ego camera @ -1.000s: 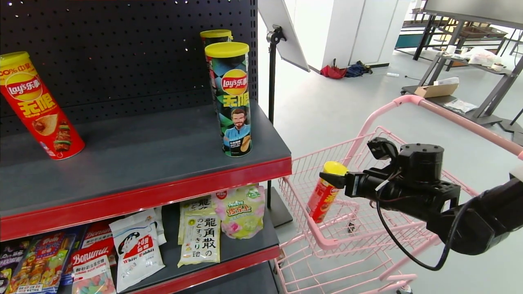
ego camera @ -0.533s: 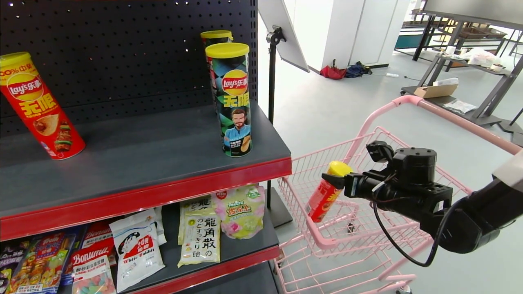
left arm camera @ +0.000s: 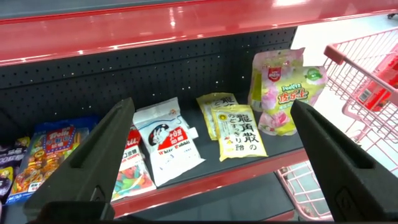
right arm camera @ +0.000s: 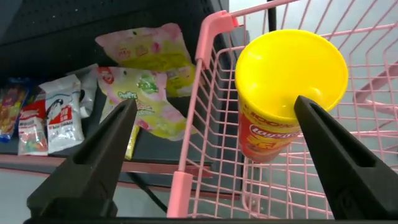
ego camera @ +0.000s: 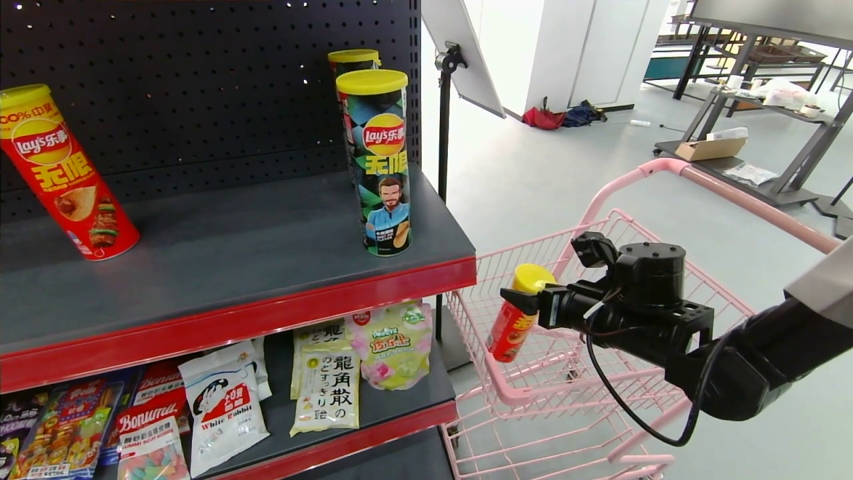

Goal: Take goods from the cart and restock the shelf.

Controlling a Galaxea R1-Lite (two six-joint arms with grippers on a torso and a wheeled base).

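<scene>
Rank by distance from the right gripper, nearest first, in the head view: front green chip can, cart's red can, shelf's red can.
1. Cart's red can, rightmost.
2. Front green chip can, right end of the shelf.
3. Shelf's red can, far left.

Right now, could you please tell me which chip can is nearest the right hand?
The red, yellow-lidded can leaning inside the pink cart, beside the right hand; the other red can and both dark cans stand on the top shelf.
</scene>
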